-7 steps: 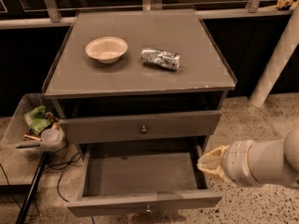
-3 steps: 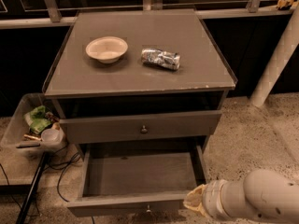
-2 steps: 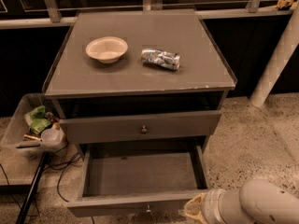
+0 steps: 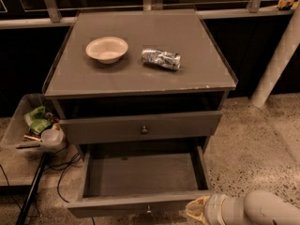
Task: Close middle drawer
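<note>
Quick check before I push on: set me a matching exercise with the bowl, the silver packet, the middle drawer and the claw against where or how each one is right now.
Things:
1. bowl
2. silver packet
3. middle drawer
4. claw

Places or states:
A. lying on the cabinet top, right of the bowl
B. low in the view, by the right end of the open drawer's front
C. on the left part of the cabinet top
D. pulled far out

Pairs: 1-C, 2-A, 3-D, 4-B.
</note>
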{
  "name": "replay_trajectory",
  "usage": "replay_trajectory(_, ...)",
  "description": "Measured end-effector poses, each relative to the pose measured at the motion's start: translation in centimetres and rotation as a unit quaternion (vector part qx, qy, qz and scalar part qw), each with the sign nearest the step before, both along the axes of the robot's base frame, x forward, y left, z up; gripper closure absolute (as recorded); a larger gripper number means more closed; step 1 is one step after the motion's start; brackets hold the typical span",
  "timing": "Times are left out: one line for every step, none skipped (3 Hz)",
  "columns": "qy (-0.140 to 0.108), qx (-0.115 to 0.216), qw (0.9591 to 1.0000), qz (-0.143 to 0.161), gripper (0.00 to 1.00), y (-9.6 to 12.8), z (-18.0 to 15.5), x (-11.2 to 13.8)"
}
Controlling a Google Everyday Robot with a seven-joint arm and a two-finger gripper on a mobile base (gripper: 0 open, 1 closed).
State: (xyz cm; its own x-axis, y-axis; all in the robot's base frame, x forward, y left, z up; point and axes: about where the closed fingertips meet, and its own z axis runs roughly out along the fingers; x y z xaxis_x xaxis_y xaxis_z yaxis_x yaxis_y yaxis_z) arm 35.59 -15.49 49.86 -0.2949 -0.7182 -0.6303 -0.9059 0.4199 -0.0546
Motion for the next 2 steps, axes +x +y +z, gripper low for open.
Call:
replay_trajectory(-0.004, 0.022, 0.9997, -0.005, 1.00, -1.07, -1.69, 1.36)
replay_trajectory(-0.004, 0.022, 0.9997, -0.005, 1.00, -1.07, -1.70, 1.36)
